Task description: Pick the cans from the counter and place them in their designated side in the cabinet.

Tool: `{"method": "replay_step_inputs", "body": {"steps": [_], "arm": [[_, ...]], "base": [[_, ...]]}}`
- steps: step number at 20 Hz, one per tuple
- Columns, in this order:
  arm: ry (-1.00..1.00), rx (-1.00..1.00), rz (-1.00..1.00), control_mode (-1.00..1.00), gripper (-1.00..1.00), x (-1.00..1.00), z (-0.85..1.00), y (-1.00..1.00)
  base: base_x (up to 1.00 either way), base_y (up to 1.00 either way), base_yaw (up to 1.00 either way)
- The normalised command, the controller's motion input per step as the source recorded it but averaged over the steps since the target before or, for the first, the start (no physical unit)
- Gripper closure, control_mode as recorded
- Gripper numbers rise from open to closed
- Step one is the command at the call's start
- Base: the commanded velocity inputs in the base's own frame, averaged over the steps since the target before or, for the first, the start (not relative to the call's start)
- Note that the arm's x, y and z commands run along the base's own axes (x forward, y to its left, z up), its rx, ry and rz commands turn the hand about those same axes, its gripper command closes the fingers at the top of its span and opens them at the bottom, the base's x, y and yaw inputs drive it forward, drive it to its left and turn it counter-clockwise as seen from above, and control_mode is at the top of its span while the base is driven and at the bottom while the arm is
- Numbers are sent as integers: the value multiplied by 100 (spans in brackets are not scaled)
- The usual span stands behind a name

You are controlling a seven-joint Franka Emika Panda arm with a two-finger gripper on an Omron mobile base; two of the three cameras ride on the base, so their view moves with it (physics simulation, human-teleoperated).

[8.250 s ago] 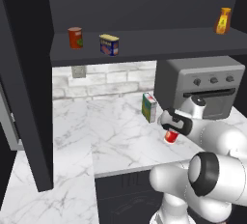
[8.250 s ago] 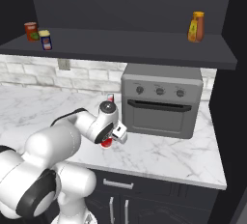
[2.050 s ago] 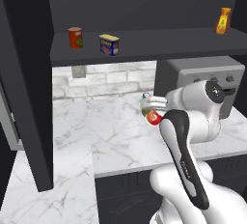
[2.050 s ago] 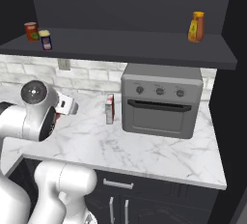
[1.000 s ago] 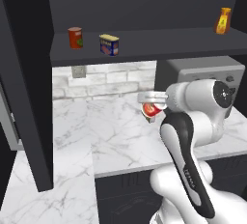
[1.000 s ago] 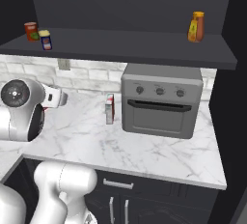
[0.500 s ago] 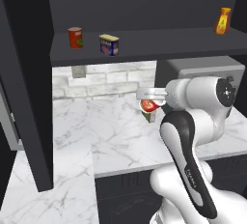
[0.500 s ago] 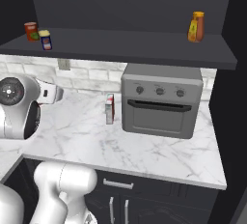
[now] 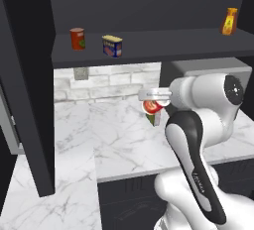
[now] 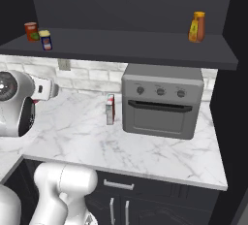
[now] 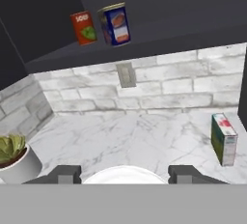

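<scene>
Cans are half sorted: the blue tin (image 9: 112, 45) already stands on the cabinet (image 9: 149, 43) shelf beside an orange-red can (image 9: 77, 38). The gripper (image 9: 151, 100) clasps the red can (image 9: 150, 106) above the counter (image 9: 114, 140), yet to be shelved.

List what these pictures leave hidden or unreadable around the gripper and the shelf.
- Red can in the gripper: in the hand view its white top is cut off by the bottom edge; in the right base view the arm hides it.
- Carton: in the left base view, partly behind the red can.
- Labels of the boxy tin and the orange-red can: too small to read in the base views.
- Plant pot: cut off by the hand view's left edge.
</scene>
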Motion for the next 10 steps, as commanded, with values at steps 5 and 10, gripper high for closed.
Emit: {"method": "replay_step_inputs", "body": {"steps": [5,10], "arm": [[-1,0,3,-100,100,-12,17,16],[-1,0,2,-100,100,-4,19,14]], "base": [[0,0,0],[0,0,0]]}}
